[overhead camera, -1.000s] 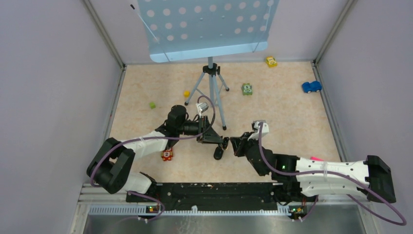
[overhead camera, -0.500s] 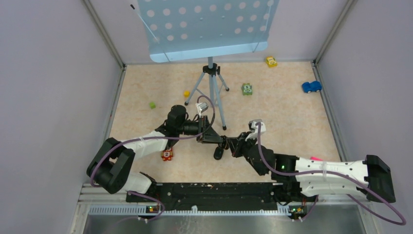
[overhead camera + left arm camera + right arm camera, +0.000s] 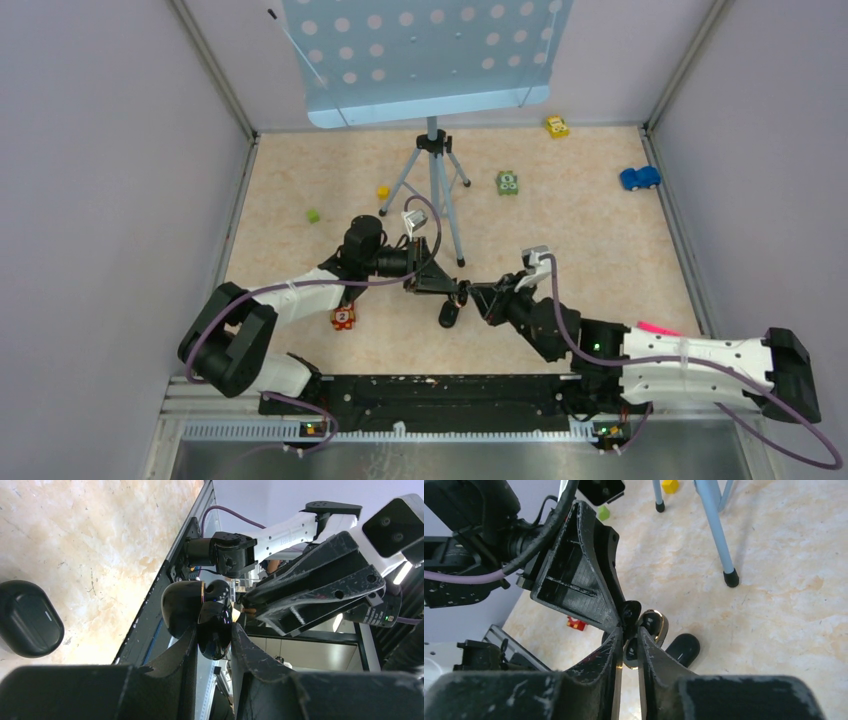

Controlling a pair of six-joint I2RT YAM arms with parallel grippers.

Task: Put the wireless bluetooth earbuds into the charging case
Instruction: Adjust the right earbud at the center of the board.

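Item: charging case (image 3: 181, 605), lid open, clamped in the left claw (image 3: 214, 630) and held above the counter (image 3: 600, 230) so that its mouth is presented sideways.
Item: earbud (image 3: 218, 588), at that mouth, met by the right claw (image 3: 628, 632); jaws nearly closed, grip not determinable.

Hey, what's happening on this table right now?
The left hand holds the open charging case clamped above the table. The right hand has its fingertips at the case's mouth, beside a small dark earbud; whether it grips it is unclear. Another black oval object lies on the table below.
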